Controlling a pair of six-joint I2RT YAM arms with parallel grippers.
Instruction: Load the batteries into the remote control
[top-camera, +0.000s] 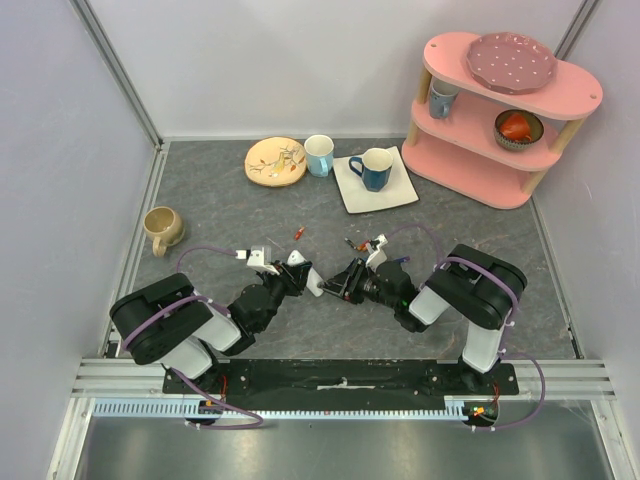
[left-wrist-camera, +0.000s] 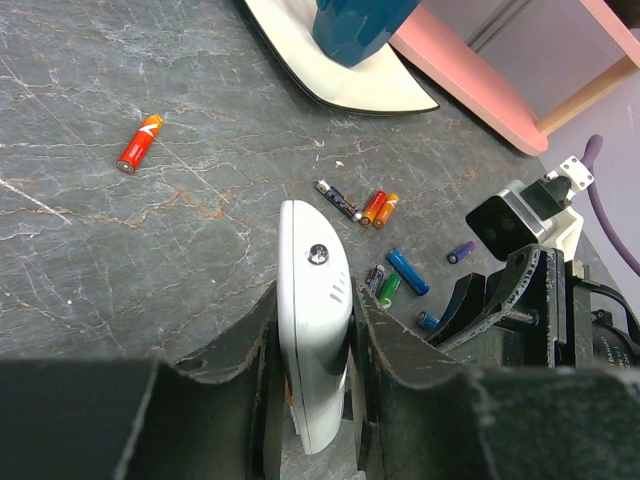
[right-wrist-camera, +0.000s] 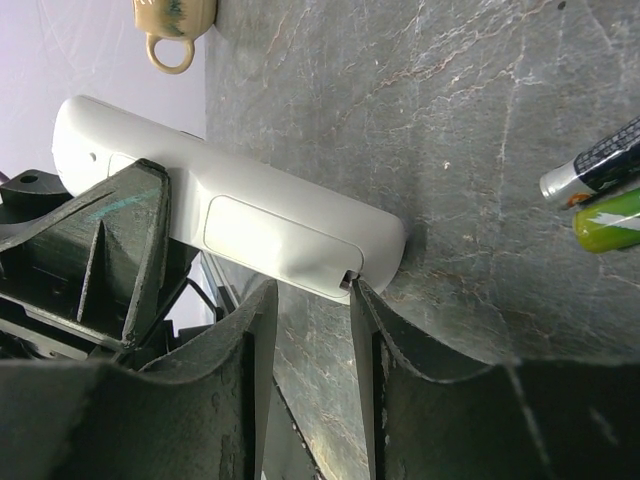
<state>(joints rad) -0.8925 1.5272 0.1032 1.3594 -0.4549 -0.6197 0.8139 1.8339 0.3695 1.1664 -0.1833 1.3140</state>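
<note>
Layout, left to right: found the left gripper (left-wrist-camera: 315, 300) pinched tight across the width of the remote control (left-wrist-camera: 312, 250), long axis running out from the fingers toward the right arm. Saw the cover panel in place on the face shown in the right wrist view. Noted the right gripper (right-wrist-camera: 312, 295) parted with nothing held, one fingertip (right-wrist-camera: 352, 288) touching the notch at the remote's free end. Spotted the batteries (left-wrist-camera: 408, 271) loose on the table (left-wrist-camera: 150, 260) farther right, nearer the right arm. Judged cover removal the likely first step.
</note>
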